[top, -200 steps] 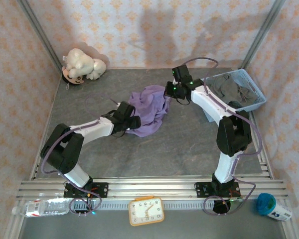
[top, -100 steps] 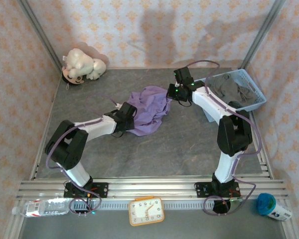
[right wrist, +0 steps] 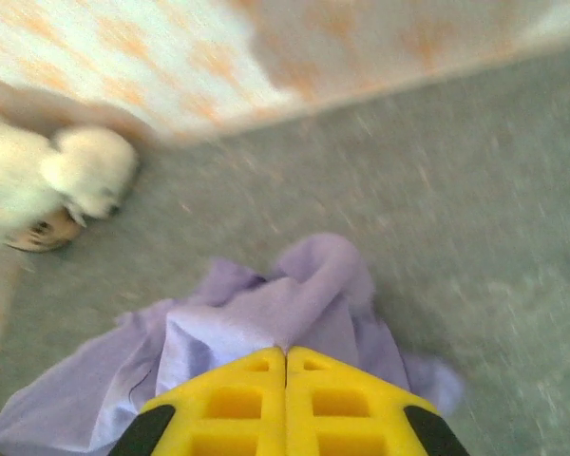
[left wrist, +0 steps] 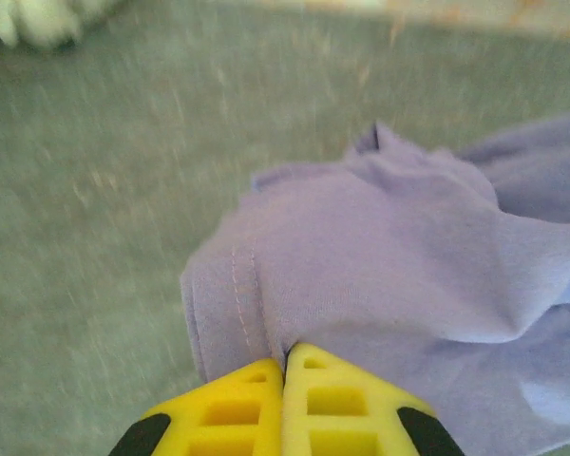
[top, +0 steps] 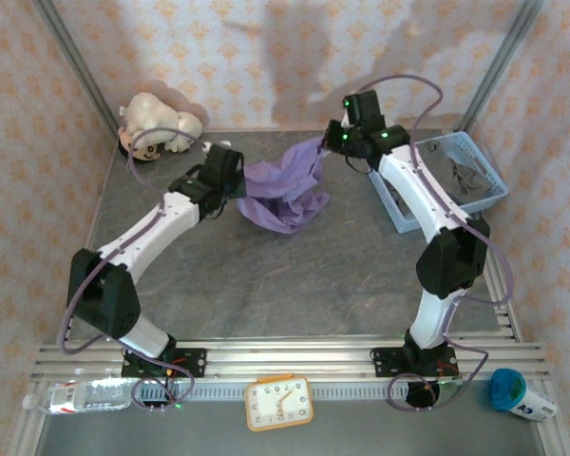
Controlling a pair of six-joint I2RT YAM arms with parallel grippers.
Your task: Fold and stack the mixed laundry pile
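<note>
Rightward, the blue basket (top: 492,169) holds the dark grey-olive shirt (top: 467,174).

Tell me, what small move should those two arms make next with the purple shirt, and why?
Probably draw the left tool and right tool apart sideways to spread the lilac shirt: both are shut on its cloth, and it sags bunched between them.
</note>
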